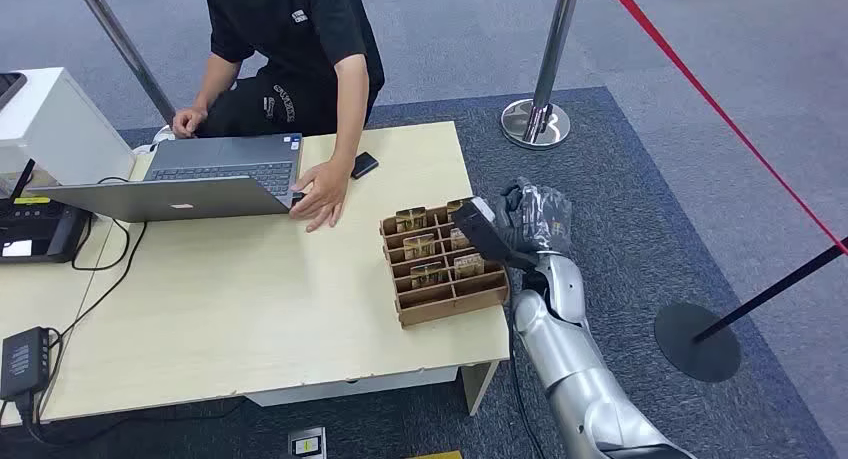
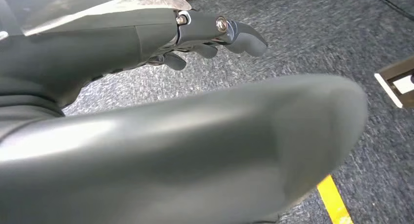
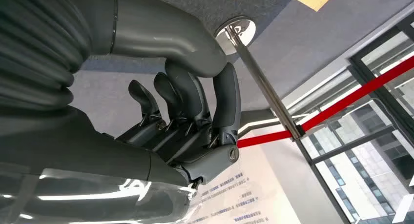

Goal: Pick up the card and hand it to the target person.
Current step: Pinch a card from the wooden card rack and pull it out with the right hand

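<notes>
Head view first: on the pale worktop (image 1: 250, 309), a wooden tray (image 1: 445, 314) with many little boxes, set at the right near corner. Inside the tray, a few small cards standing on edge, tops poking up. Closest to the robot, one card (image 1: 468, 266) in the right column of boxes. Just beside the tray's far right corner, the right robot hand (image 1: 535, 219), up in the air, not touching any card. Seen in the right wrist view, fingers (image 3: 224, 102) curled in close to the thumb, with nothing held between them. Seen in the left wrist view, the left robot hand (image 2: 195, 43) hanging low over the grey carpet, fingers loose and apart, holding nothing. At the far side of the worktop, a seated person with one hand (image 1: 322, 194) flat on the wood, next to a laptop (image 1: 200, 179). Probably very light, thin and fairly stiff, this card, and likely smooth, so easy to let slip. Best to pinch the top edge that sticks out of the box, thumb on one flat side and a finger on the other, then lift straight up. Too hard a squeeze could bend it. A bump on the tray walls could knock the other cards over.
</notes>
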{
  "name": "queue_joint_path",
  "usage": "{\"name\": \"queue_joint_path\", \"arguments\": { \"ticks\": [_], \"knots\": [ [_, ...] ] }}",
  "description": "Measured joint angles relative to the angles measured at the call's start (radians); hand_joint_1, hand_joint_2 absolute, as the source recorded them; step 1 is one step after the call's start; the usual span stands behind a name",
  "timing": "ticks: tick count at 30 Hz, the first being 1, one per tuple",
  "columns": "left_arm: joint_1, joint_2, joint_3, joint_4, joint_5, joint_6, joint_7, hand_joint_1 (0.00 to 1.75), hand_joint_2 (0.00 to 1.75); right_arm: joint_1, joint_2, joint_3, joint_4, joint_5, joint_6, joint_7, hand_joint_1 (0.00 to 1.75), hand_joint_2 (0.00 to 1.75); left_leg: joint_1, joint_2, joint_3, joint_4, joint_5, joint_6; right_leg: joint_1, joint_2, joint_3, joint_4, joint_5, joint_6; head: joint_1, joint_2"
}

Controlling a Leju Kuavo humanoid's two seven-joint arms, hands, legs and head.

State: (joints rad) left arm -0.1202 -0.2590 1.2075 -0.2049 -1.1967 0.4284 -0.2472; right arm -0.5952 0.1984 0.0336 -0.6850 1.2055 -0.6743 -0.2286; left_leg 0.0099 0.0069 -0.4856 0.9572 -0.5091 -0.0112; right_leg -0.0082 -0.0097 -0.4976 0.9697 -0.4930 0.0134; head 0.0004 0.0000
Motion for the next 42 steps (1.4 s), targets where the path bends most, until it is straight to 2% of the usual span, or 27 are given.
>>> {"name": "queue_joint_path", "arguments": {
  "ticks": [3,5,7,10,14,20,25,30,42],
  "knots": [
    [0.0,0.0,0.004,0.0,0.005,0.003,0.006,0.0,0.0,0.026,-0.004,0.026,-0.036,0.02,0.009,0.025,1.08,1.75,0.0,0.0,0.0,0.0,0.0,0.0,0.0,0.0,0.0,0.0,0.0,0.0,0.0,0.0],
    [0.0,0.0,0.007,0.0,0.008,0.007,0.009,0.0,0.0,0.05,-0.007,0.049,-0.069,0.032,0.019,0.043,0.82,1.75,0.0,0.0,0.0,0.0,0.0,0.0,0.0,0.0,0.0,0.0,0.0,0.0,0.0,0.0],
    [0.0,0.0,0.008,0.0,0.01,0.009,0.011,0.0,0.0,0.071,-0.01,0.068,-0.097,0.039,0.025,0.06,0.65,1.75,0.0,0.0,0.0,0.0,0.0,0.0,0.0,0.0,0.0,0.0,0.0,0.0,0.0,0.0],
    [0.0,0.0,0.009,0.0,0.01,0.009,0.011,0.0,0.0,0.102,-0.016,0.091,-0.13,0.044,0.026,0.08,0.52,1.75,0.0,0.0,0.0,0.0,0.0,0.0,0.0,0.0,0.0,0.0,0.0,0.0,0.0,0.0],
    [0.0,0.0,0.009,0.0,0.01,0.009,0.011,0.0,0.0,0.141,-0.02,0.113,-0.164,0.052,0.029,0.091,0.55,1.75,0.0,0.0,0.0,0.0,0.0,0.0,0.0,0.0,0.0,0.0,0.0,0.0,0.0,0.0],
    [0.0,0.0,0.01,0.0,0.012,0.009,0.008,0.0,0.0,0.175,-0.02,0.138,-0.201,0.055,0.041,0.099,0.8,1.75,0.0,0.0,0.0,0.0,0.0,0.0,0.0,0.0,0.0,0.0,0.0,0.0,0.0,0.0],
    [0.0,0.0,0.015,0.0,0.014,0.009,0.006,0.0,0.0,0.182,-0.02,0.151,-0.208,0.056,0.056,0.104,0.74,1.75,0.0,0.0,0.0,0.0,0.0,0.0,0.0,0.0,0.0,0.0,0.0,0.0,0.0,0.0],
    [0.0,0.0,0.015,0.0,0.013,0.005,0.005,0.0,0.0,0.184,-0.022,0.154,-0.208,0.062,0.066,0.12,0.83,1.75,0.0,0.0,0.0,0.0,0.0,0.0,0.0,0.0,0.0,0.0,0.0,0.0,0.0,0.0],
    [0.0,0.0,0.015,0.0,0.01,0.003,0.005,0.0,0.0,0.184,-0.024,0.16,-0.202,0.074,0.082,0.137,0.82,1.75,0.0,0.0,0.0,0.0,0.0,0.0,0.0,0.0,0.0,0.0,0.0,0.0,0.0,0.0]
  ]
}}
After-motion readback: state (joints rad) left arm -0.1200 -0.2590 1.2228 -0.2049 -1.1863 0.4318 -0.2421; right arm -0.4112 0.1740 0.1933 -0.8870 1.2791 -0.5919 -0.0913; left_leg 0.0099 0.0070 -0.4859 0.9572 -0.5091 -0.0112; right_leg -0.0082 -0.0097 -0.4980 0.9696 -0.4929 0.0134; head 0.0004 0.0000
